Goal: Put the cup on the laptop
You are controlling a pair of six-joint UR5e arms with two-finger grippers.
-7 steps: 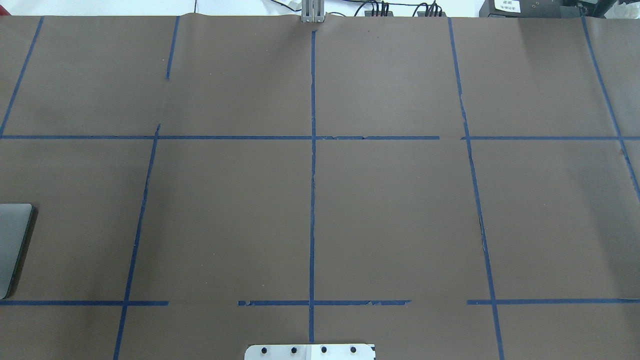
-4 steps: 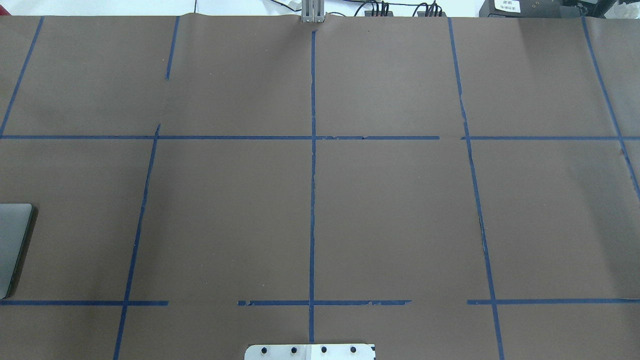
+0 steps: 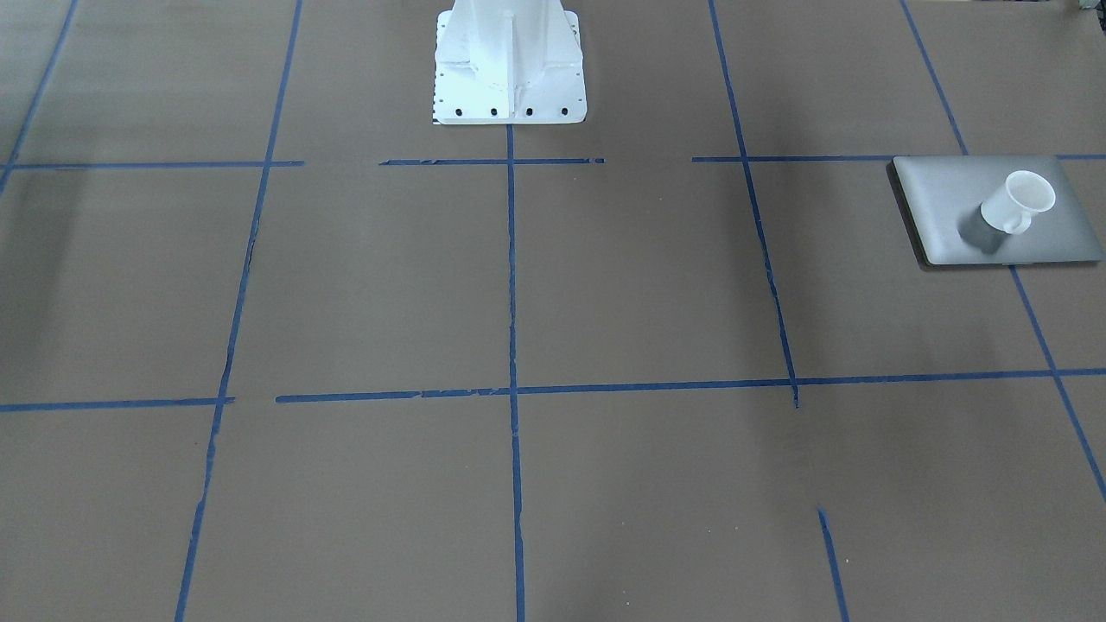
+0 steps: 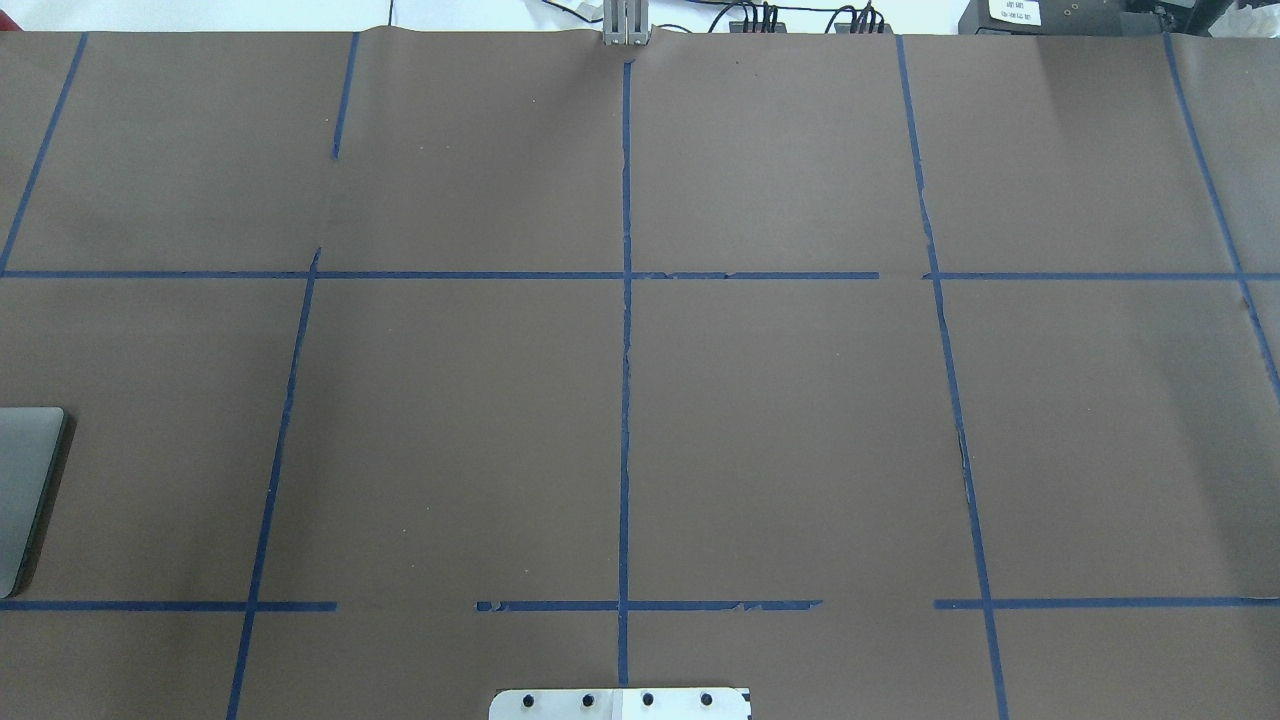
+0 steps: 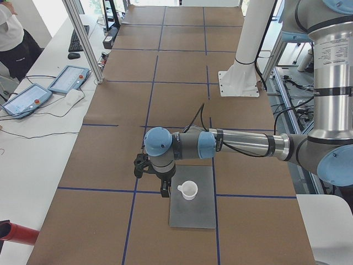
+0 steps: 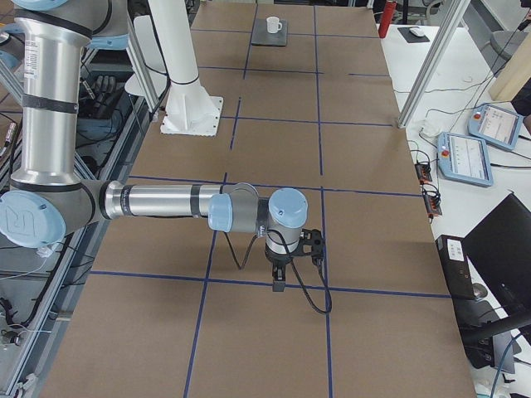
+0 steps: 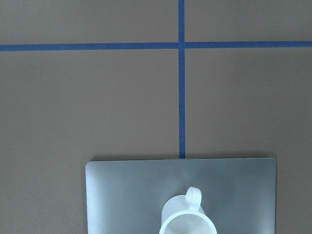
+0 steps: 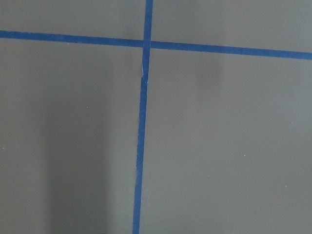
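Observation:
The white cup [image 3: 1020, 200] stands upright on the silver-grey laptop [image 3: 942, 199], with no gripper touching it. It also shows in the left wrist view [image 7: 187, 222] on the laptop lid [image 7: 126, 195], handle pointing away. In the exterior left view my left gripper [image 5: 164, 189] hangs just beside the cup [image 5: 188, 190], over the edge of the laptop [image 5: 193, 216]; I cannot tell if it is open or shut. My right gripper [image 6: 278, 280] hangs far off over bare table; I cannot tell its state. Only the laptop's corner [image 4: 25, 480] shows overhead.
The white robot pedestal [image 3: 508, 60] stands at the table's robot side. Blue tape lines [image 4: 625, 400] grid the brown table cover. Teach pendants [image 5: 33, 94] and a red object [image 5: 16, 234] lie on the side bench, with a person at its far end.

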